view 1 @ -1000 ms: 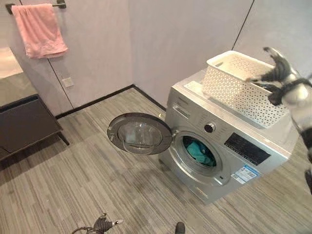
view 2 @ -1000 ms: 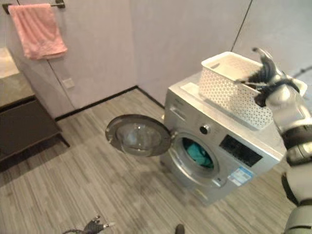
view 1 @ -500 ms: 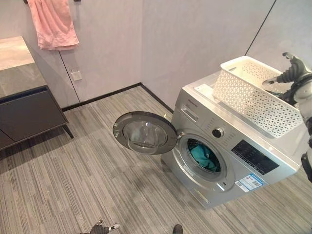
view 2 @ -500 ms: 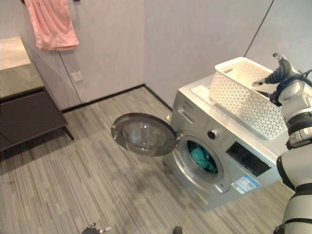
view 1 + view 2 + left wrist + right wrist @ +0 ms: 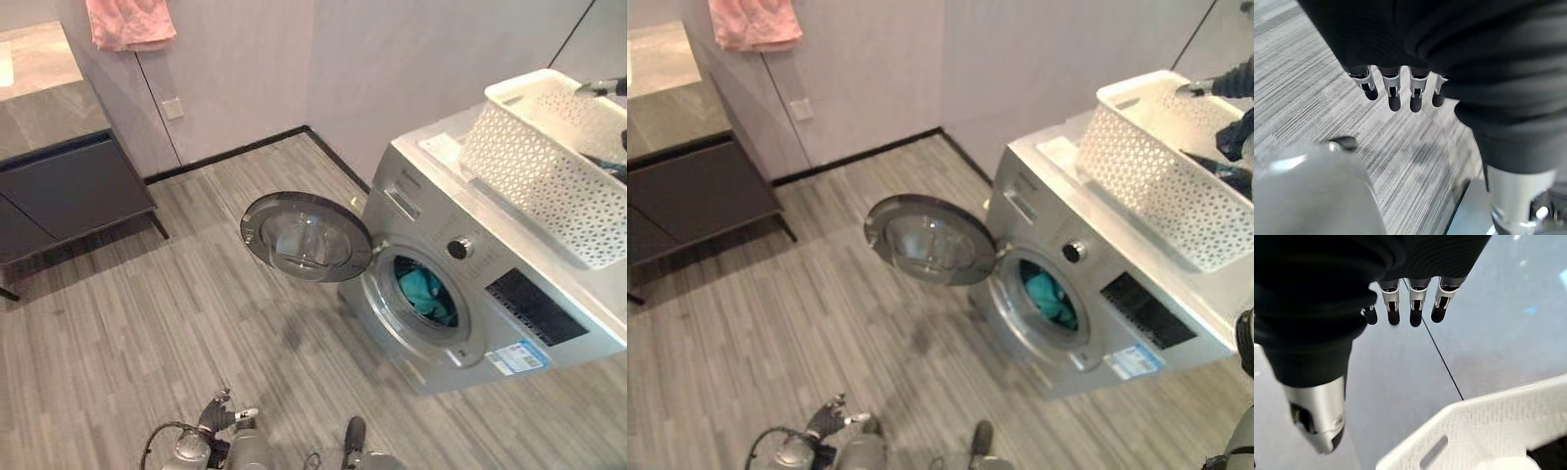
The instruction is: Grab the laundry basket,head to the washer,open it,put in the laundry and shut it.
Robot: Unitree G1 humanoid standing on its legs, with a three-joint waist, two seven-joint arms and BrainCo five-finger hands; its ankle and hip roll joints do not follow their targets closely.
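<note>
Left to right. A pink towel (image 5: 130, 22) hangs on the wall above a dark cabinet (image 5: 69, 191), both well away from either robot hand. We see the left robot hand (image 5: 1396, 90) low over the grey plank floor (image 5: 147, 323), its fingers (image 5: 1395, 93) straight and apart, holding nothing. Beyond it, toward the right robot hand, the round washer door (image 5: 306, 236) stands swung open beside the drum opening. Inside the washer (image 5: 470, 294) lies teal laundry (image 5: 429, 291). On the washer's top rests the white perforated laundry basket (image 5: 549, 176), with dark cloth (image 5: 1227, 174) in it. The right robot hand (image 5: 1229, 83) hovers at the basket's far rim, just above it; its fingers (image 5: 1414, 303) are extended and apart, grasping nothing.

We judge the loading step to be in hand: door open, one item in the drum. The next move calls for lowering the right robot hand into the basket, closing on the remaining cloth, and carrying it down to the drum opening.
</note>
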